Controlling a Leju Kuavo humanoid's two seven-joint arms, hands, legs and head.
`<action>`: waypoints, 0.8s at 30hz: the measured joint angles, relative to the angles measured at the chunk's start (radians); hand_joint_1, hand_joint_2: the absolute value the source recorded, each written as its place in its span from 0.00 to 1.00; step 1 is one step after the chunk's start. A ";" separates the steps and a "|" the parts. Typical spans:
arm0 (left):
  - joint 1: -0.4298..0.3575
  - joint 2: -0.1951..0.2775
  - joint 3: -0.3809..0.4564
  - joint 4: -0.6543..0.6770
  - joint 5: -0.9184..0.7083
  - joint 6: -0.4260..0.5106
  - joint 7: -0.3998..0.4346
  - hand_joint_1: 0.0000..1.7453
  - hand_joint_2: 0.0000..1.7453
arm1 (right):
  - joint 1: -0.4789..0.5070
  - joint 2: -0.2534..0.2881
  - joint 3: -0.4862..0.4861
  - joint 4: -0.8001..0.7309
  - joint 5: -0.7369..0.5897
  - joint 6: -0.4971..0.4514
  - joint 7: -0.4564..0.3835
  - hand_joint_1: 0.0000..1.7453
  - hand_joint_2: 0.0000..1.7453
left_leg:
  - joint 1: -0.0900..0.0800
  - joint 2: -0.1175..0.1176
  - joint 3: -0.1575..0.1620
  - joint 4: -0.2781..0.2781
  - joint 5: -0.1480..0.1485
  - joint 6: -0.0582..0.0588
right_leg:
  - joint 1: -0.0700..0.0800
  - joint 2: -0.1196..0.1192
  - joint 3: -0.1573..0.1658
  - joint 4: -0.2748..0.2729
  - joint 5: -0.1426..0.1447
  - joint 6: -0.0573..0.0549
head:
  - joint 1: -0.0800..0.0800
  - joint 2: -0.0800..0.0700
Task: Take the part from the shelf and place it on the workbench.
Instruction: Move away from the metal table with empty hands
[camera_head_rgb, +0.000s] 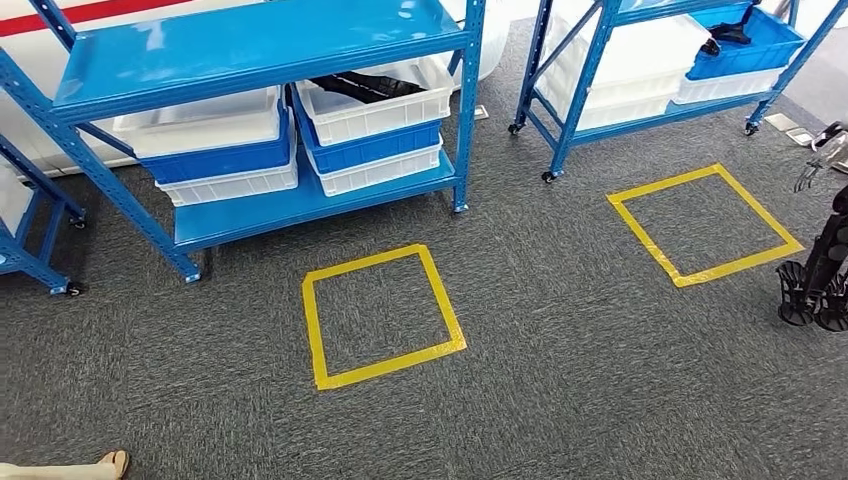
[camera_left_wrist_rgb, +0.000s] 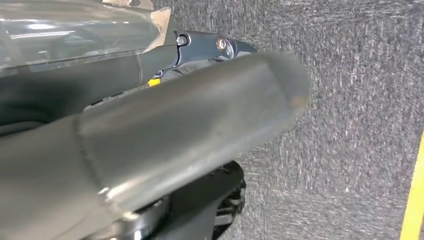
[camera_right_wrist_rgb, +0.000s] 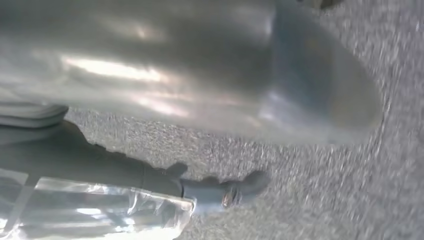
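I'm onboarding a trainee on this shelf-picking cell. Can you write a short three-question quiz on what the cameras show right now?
1. True or false: the near shelf holds stacked blue and white bins.
2. How many yellow tape squares mark the carpet?
A. one
B. two
C. three
3. What lies in the top white bin nearest the shelf's right post?

Key:
1. True.
2. B: the left square and the right square.
3. A dark part; its exact type cannot be told.
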 joint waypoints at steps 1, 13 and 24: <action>0.001 -0.001 0.000 0.000 0.000 0.000 0.000 0.00 0.00 | -0.001 0.001 0.000 0.000 0.000 0.000 0.000 0.00 0.00 | 0.003 -0.009 0.005 -0.008 0.005 0.003 | 0.000 0.000 0.000 0.003 -0.004 0.004 | 0.000 0.000; 0.003 -0.005 0.000 0.003 0.000 0.001 0.000 0.00 0.00 | 0.002 -0.008 0.002 0.001 0.025 -0.004 0.015 0.00 0.00 | 0.021 -0.138 0.016 -0.006 0.003 -0.016 | -0.033 0.137 -0.039 0.026 0.013 0.049 | 0.014 0.000; 0.007 -0.006 0.001 0.005 0.001 0.008 -0.013 0.00 0.00 | 0.002 -0.009 -0.028 0.001 -0.044 0.015 -0.046 0.00 1.00 | 0.029 -0.052 -0.139 0.277 -0.105 -0.048 | -0.022 0.092 -0.022 0.016 0.015 -0.005 | 0.003 0.000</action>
